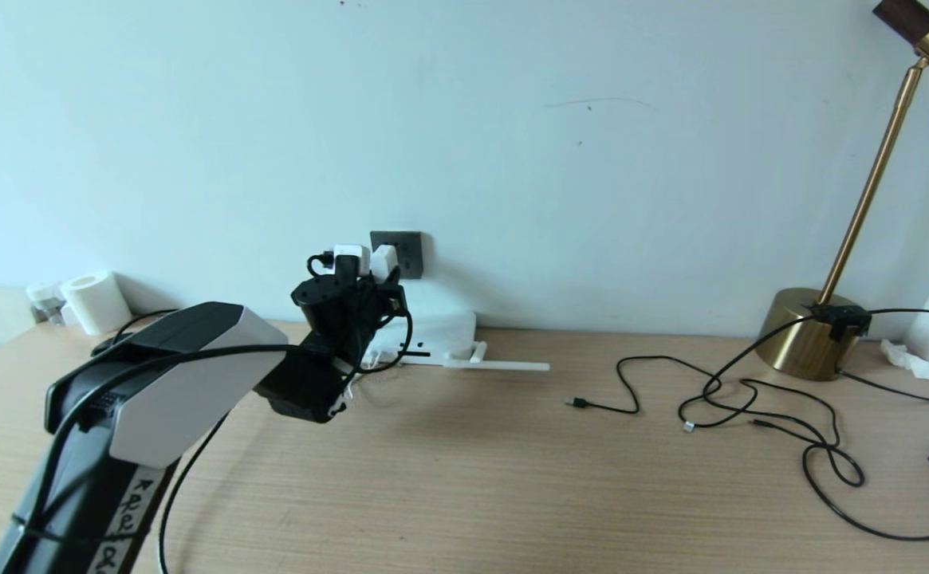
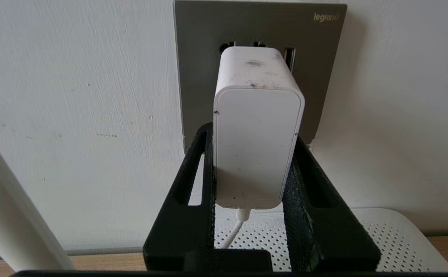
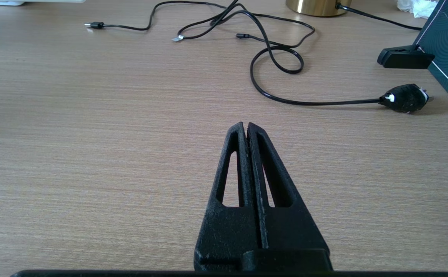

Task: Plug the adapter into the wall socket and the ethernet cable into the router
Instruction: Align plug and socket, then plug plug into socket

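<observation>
My left gripper (image 2: 252,134) (image 1: 368,275) is at the wall, shut on the adapter (image 2: 256,142) (image 1: 384,261), one black finger on each side. The white adapter's front end sits against the dark grey wall socket (image 2: 260,27) (image 1: 402,247); its pins are hidden. A thin white cord (image 2: 233,231) hangs from its back end. The white router (image 2: 385,234) (image 1: 440,331) lies right below, against the wall. The ethernet cable's pale plug end (image 1: 688,426) (image 3: 177,38) lies loose on the table, right of centre. My right gripper (image 3: 245,125) hovers shut and empty over bare table.
A white antenna (image 1: 504,365) lies flat beside the router. Thin black cables (image 1: 608,406) tangle across the right of the table. A brass lamp (image 1: 811,339) stands far right, a black power plug (image 3: 404,98) nearby. A paper roll (image 1: 97,301) stands at the far left.
</observation>
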Controlling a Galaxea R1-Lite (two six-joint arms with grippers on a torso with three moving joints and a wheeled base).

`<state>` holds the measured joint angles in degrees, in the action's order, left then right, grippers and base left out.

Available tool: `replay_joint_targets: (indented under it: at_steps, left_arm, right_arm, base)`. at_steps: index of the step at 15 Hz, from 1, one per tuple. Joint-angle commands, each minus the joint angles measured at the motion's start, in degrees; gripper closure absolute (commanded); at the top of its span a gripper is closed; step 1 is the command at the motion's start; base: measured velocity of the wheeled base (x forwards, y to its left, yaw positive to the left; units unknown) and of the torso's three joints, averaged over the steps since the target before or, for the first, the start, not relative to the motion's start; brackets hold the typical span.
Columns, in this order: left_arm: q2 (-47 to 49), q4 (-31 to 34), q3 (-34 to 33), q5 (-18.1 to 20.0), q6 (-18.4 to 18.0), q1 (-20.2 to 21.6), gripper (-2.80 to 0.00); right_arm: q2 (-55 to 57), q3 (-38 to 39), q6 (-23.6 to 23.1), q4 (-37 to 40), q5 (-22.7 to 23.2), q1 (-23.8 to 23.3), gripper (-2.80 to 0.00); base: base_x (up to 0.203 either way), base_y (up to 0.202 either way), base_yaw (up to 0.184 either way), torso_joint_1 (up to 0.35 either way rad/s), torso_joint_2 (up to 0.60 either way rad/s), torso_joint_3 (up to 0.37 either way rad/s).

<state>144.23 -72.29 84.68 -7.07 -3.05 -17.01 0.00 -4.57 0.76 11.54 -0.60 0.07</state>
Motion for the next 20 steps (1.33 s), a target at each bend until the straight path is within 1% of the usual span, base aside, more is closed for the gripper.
replay_joint_targets:
  at_steps: [1,20]
  left_arm:
    - [0.70,-0.23,0.74,-0.13,-0.03,0.04,0.00]
    - [1.05,-0.22,1.54,-0.22,-0.03,0.03,0.00]
  right_arm:
    - [0.09,0.00,0.04,0.06,-0.02,0.01,0.00]
    - [0.00,0.00,0.04,0.06,-0.02,0.01,0.00]
  base:
    - [0.000,0.000,0.000,0.000,0.00,0.000]
    - [0.000,0.000,0.000,0.000,0.00,0.000]
